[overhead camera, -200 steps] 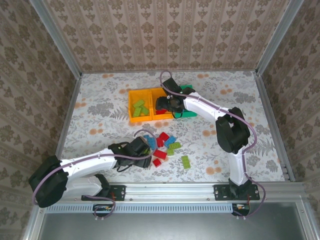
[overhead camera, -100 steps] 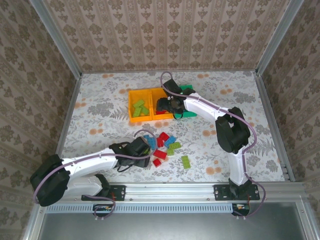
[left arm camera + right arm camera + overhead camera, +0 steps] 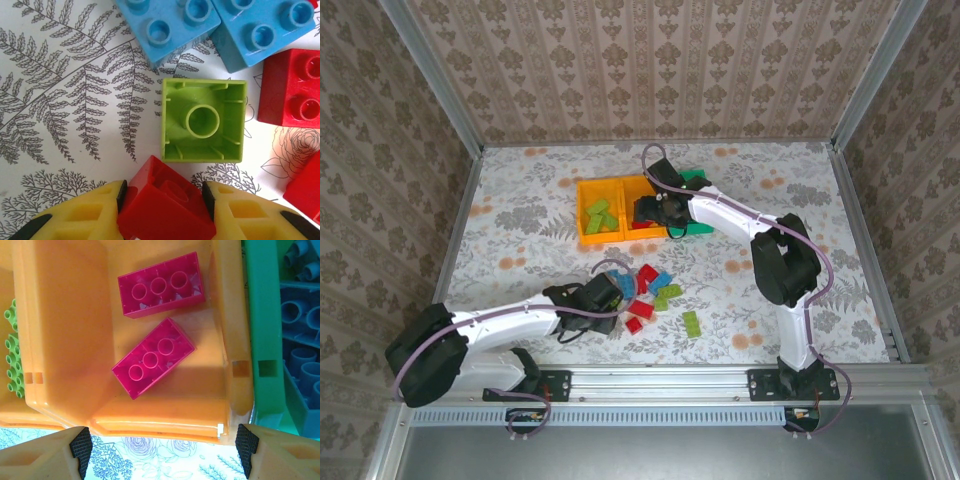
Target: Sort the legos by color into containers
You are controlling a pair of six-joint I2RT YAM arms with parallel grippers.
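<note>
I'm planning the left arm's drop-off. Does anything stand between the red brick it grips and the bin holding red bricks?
Yes. The right claw hangs open directly over that orange bin, so a drop from above would likely meet it. On the table between the red brick and the bin lie the upturned green brick and loose blue bricks.

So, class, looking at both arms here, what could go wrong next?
The left gripper pinches the red brick at an angle, so it may twist loose when lifted. The upturned green brick lies just ahead and could get knocked. The right gripper hangs open over the orange bin holding red bricks, so the two might clash there.
</note>
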